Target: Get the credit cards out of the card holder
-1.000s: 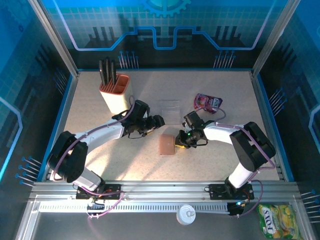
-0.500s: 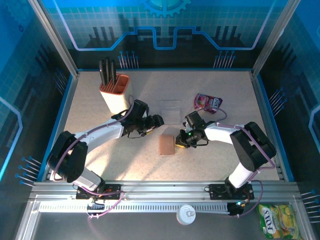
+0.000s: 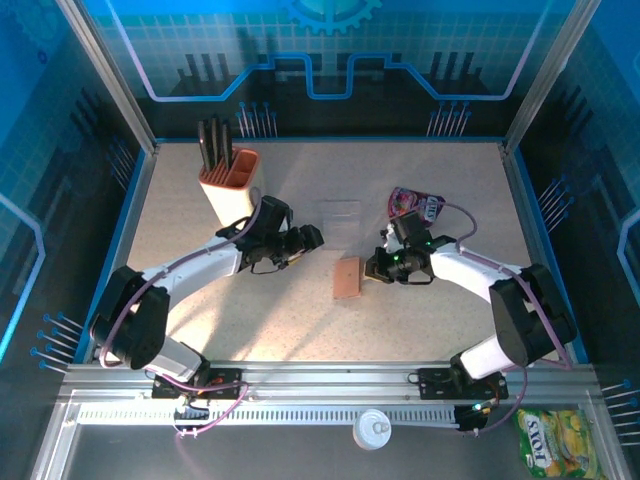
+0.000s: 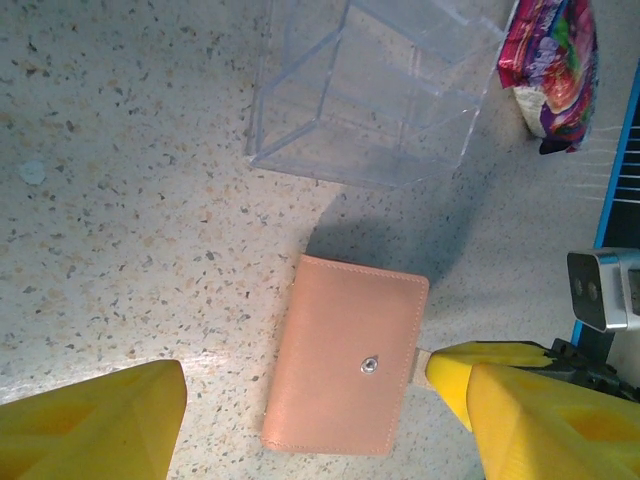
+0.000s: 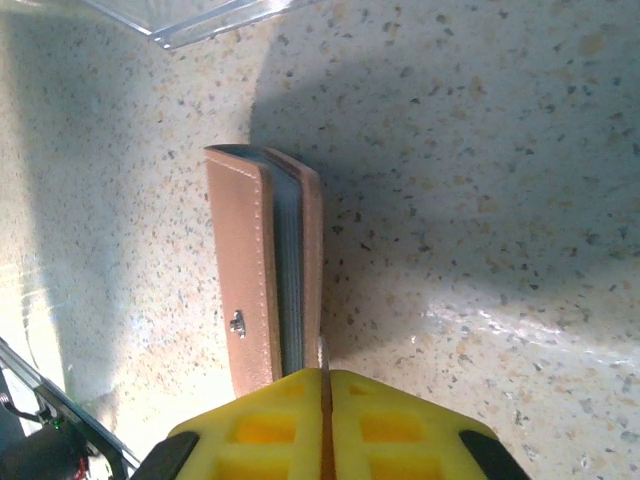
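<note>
Just ahead of the right gripper (image 5: 323,378), whose fingers (image 5: 400,435) are matt yellow plastic, the card holder (image 4: 345,365) is smooth matt tan leather, stitched, with a shiny metal stud (image 4: 370,365). Beyond it: a clear glossy plastic case (image 4: 375,95), a shiny foil pouch (image 4: 550,65), a speckled stone-like table (image 4: 120,220)

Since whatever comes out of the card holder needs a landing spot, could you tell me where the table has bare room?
Free: the strip of table between the card holder and its near edge; the far band behind the clear case, right of the knife block. Crowded: the centre, where left gripper, right gripper, case and snack pouch cluster.
</note>
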